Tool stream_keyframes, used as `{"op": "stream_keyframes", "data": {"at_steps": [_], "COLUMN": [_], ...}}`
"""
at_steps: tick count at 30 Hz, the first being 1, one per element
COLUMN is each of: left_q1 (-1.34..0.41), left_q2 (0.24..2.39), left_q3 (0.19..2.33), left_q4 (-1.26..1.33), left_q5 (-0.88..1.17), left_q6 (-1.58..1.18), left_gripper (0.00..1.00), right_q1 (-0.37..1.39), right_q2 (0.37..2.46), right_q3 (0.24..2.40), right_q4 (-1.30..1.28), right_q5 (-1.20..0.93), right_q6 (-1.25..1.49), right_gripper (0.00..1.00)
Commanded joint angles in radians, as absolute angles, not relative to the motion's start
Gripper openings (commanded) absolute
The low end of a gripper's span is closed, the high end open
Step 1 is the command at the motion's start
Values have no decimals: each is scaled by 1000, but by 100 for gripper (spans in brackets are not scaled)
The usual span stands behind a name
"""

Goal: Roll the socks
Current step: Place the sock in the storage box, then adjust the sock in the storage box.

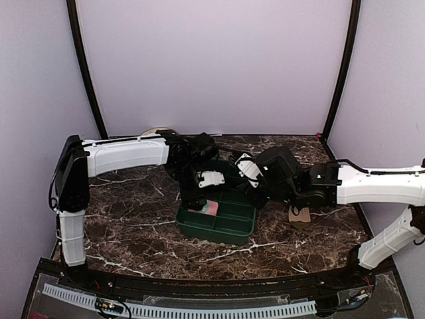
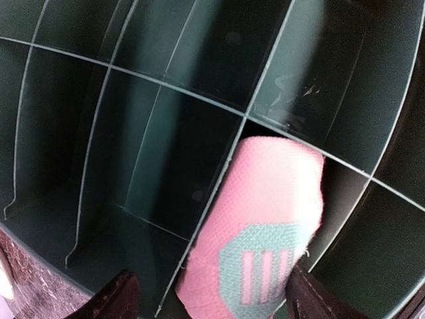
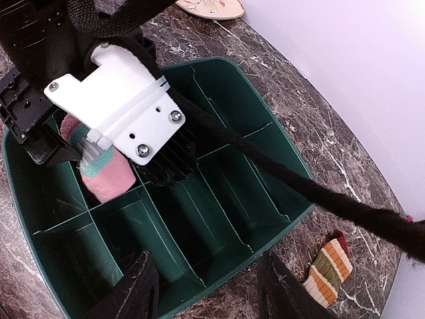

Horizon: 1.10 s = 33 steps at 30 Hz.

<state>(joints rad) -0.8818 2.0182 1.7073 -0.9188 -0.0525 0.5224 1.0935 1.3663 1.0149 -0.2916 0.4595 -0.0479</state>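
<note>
Top view was evenly lit, soft light from overhead, only faint shadows on the table [image 1: 126, 219], a bit grainy though. My left wrist cam was dim inside the tray [image 2: 166, 133], whitish glare top right, sock [image 2: 265, 199] slightly soft. Right wrist view was brighter and sharp, lines bowed near the edges.

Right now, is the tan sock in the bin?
No, the tan sock lies on the table, outside the bin.
</note>
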Motion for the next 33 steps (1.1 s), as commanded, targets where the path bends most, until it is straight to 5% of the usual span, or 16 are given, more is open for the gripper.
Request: {"op": "stream_keyframes", "data": {"at_steps": [1, 19, 22, 24, 26, 33], "left_q1": [-876, -815, -775, -759, -756, -753], "left_q2": [1962, 1843, 1773, 1737, 1711, 1644], "left_q3": [1757, 1717, 1648, 1598, 1549, 1405], "left_q4": [-958, -882, -812, -781, -756, -702], "left_q5": [-17, -160, -161, -148, -157, -170], "left_q6": [500, 328, 244, 198, 152, -7], "left_gripper": [78, 74, 71, 68, 64, 46], "right_q1": [1085, 1083, 1083, 1083, 1081, 1080], "right_q2": [1369, 1459, 1531, 1578, 1639, 1807], "right_q3": [1045, 1105, 1144, 1200, 1235, 1366], "right_q4": [-258, -192, -176, -168, -160, -182], "right_q5": [454, 359, 299, 261, 224, 75], "right_q6": [-55, -72, -68, -61, -52, -22], "right_gripper": [49, 48, 36, 11, 0, 0]}}
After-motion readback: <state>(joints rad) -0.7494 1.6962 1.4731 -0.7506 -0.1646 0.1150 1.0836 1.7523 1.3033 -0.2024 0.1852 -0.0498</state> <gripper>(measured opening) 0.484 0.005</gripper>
